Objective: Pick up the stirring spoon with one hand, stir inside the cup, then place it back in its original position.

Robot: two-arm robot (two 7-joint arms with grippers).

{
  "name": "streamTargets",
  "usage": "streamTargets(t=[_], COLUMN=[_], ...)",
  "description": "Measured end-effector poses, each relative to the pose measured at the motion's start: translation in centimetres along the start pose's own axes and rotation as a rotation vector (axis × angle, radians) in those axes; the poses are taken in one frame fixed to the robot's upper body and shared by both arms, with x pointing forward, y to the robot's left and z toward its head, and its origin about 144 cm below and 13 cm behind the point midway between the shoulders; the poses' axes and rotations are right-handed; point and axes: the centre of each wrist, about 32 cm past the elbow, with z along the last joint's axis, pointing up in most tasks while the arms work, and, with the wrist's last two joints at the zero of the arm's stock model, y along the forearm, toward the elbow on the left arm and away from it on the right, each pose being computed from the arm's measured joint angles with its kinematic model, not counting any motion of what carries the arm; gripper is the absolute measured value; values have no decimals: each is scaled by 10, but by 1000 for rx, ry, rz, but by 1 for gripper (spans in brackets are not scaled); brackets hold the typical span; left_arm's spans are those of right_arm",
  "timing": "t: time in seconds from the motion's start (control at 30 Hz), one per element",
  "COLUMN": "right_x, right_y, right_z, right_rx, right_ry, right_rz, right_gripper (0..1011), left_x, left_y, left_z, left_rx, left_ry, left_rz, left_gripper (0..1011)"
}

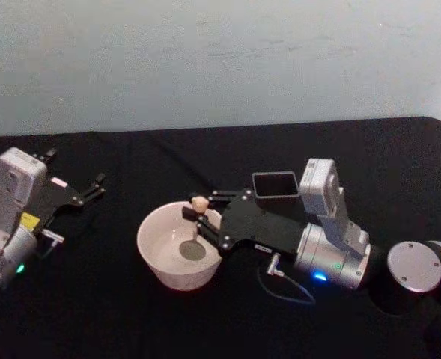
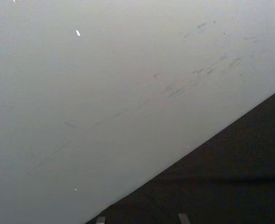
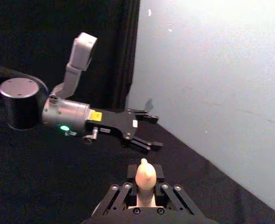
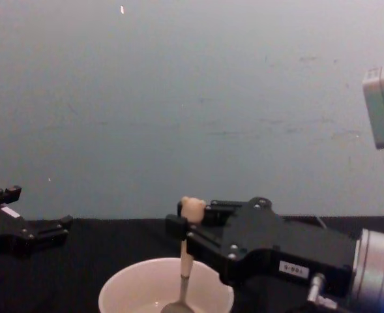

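Observation:
The stirring spoon (image 1: 198, 213) stands upright in the cup (image 1: 169, 278), a wide cream bowl at the table's centre. Its bear head (image 4: 193, 207) rises above the rim and its metal bowl (image 1: 193, 250) rests on the cup's bottom. My right gripper (image 1: 199, 223) reaches in from the right and is shut on the spoon's beige handle (image 3: 145, 176), just above the cup's rim (image 4: 123, 287). The dark grey square holder (image 1: 276, 185), the original position, stands just behind my right gripper's body. My left gripper (image 1: 93, 187) hangs open and empty at the far left, well clear of the cup.
A black cloth covers the table (image 1: 115, 321), ending at a pale wall (image 1: 220, 60) behind. My right arm's round grey joint cap (image 1: 415, 267) sits at the right edge, and a thin cable (image 1: 284, 293) loops below the right wrist.

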Motion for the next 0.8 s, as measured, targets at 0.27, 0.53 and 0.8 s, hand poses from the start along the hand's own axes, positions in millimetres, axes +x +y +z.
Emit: streamTargets(t=[0.27, 0.53, 0.8], right_x=[-6, -5, 3], right_y=[5, 17, 28], right_z=[2, 0, -2], right_rx=[12, 14, 17], right_ry=[8, 11, 5], right_rz=[29, 28, 1], right_gripper=[188, 188, 188], left_x=[0, 0, 0], left_y=[0, 0, 0], left_z=[0, 0, 0], left_rx=[0, 0, 0], left_ry=[0, 0, 0], left_rz=[0, 0, 0], left_gripper=[1001, 1001, 1002])
